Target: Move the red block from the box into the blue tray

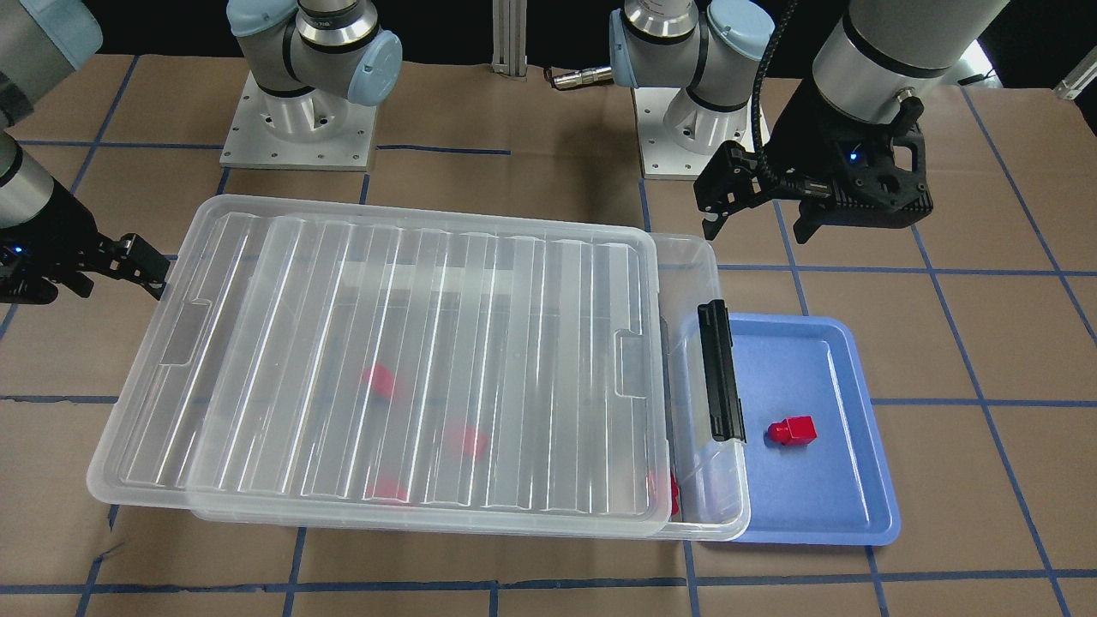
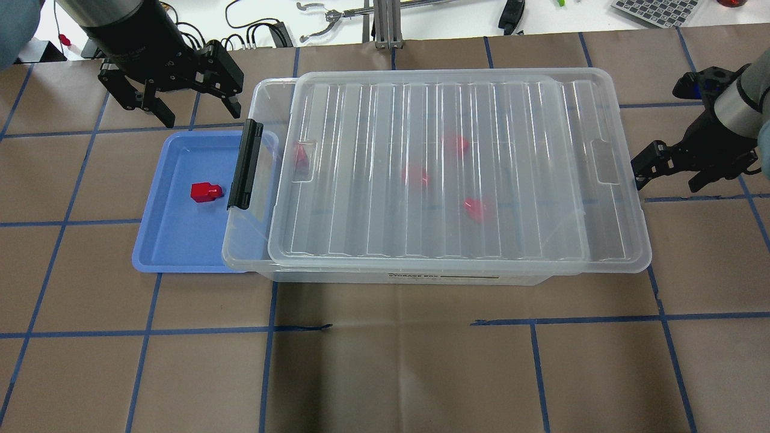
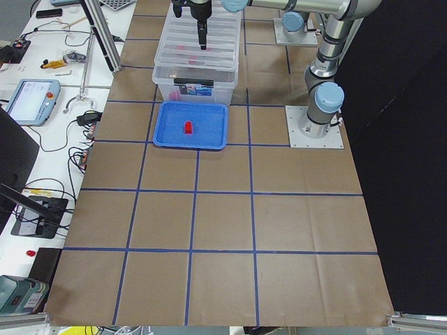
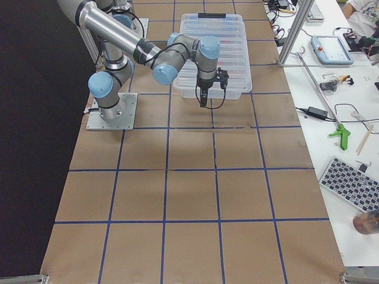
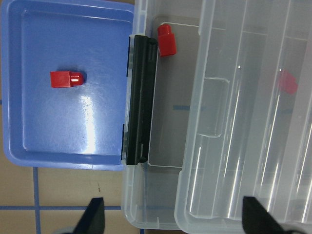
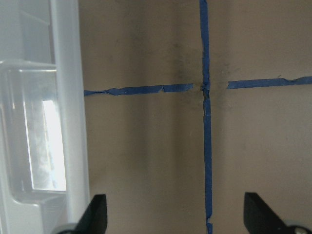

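Observation:
One red block (image 1: 792,430) lies in the blue tray (image 1: 857,488), also seen from overhead (image 2: 206,192) and in the left wrist view (image 5: 66,78). The clear box (image 2: 258,252) has its ribbed lid (image 2: 457,174) slid aside, leaving a gap at the black latch (image 2: 245,163) end. Another red block (image 5: 166,39) shows in that gap. Three more red blocks (image 2: 415,175) show blurred under the lid. My left gripper (image 2: 200,114) is open and empty above the tray's far edge. My right gripper (image 2: 671,180) is open and empty beside the box's other end.
The box's latch end overlaps the tray's rim (image 5: 127,97). Brown paper with blue tape lines (image 6: 204,122) covers the table. The arm bases (image 1: 296,128) stand behind the box. Cables and tools (image 2: 337,15) lie beyond the table's near edge.

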You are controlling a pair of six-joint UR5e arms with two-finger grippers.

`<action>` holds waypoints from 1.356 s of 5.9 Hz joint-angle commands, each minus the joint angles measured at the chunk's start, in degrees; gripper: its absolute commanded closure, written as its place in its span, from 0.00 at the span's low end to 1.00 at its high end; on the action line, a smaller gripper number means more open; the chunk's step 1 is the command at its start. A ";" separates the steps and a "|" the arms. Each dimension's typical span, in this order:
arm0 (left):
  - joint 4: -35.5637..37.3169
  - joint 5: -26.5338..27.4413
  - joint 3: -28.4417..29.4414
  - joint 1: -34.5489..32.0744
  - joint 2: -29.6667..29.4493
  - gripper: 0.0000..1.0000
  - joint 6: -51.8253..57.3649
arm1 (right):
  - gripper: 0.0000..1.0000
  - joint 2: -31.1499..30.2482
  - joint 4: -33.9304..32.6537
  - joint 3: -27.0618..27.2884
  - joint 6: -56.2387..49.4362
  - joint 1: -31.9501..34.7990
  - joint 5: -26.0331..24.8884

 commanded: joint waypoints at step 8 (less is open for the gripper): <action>0.45 -0.10 0.35 0.13 -1.10 0.02 0.84 | 0.00 -2.33 11.69 -14.15 7.92 8.20 1.02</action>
